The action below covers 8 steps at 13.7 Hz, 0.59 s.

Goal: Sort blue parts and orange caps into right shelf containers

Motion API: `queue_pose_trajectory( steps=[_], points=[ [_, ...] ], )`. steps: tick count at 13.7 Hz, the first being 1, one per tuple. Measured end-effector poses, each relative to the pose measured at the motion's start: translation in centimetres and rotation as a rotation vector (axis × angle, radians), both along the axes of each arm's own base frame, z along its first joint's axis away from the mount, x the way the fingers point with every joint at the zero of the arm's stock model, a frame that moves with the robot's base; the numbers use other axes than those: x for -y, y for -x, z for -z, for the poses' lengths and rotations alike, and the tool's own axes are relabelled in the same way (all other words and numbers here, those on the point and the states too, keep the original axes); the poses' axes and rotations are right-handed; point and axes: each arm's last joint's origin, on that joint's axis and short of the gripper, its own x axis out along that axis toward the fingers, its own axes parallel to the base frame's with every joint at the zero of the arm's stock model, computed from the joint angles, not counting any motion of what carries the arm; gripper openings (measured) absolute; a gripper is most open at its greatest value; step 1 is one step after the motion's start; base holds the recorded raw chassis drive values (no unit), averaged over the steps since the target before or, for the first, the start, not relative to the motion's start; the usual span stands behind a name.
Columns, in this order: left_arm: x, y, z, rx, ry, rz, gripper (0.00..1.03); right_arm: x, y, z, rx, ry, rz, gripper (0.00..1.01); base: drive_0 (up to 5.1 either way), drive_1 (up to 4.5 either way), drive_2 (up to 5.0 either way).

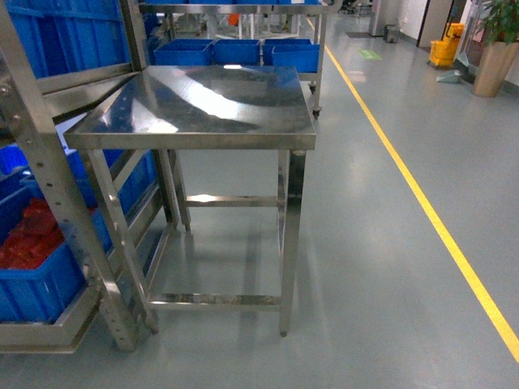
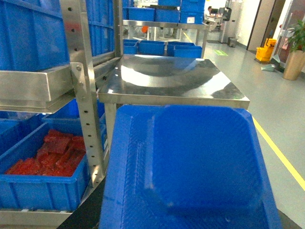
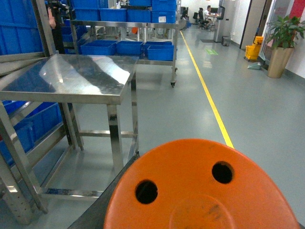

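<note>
Blue crates (image 1: 40, 275) fill the shelving at lower left; I see a steel table (image 1: 203, 105) mid-frame on grey floor, a yellow line (image 1: 422, 203) right. Blue part (image 2: 190, 167) and orange cap (image 3: 200, 191) block my wrist views; I cannot tell either gripper's opening.

Brushed, reflective stainless steel for the table (image 1: 211, 101) and shelf frame (image 1: 49, 174); smooth blue plastic for the crates (image 1: 207, 51); glossy orange plastic cap (image 3: 200, 191); sheeny grey floor (image 1: 381, 243).

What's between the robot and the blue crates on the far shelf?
The steel table stands directly ahead, between the robot and the blue crates on the rack behind it. The floor right of the table looks open. Neither end effector shows.
</note>
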Motion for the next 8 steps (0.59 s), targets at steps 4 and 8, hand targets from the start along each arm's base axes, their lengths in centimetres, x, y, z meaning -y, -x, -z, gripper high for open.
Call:
queue_pose_trajectory(
  steps=[4,8],
  points=[
    [0.00,0.00,0.04,-0.004,0.000,0.001,0.42,0.00,0.00,0.01,-0.001,0.000,0.000,0.44,0.0,2.13,-2.1],
    [0.01,0.00,0.00,0.000,0.000,0.002,0.42,0.00,0.00,0.01,-0.001,0.000,0.001,0.44,-4.8,1.78,3.3]
  ],
)
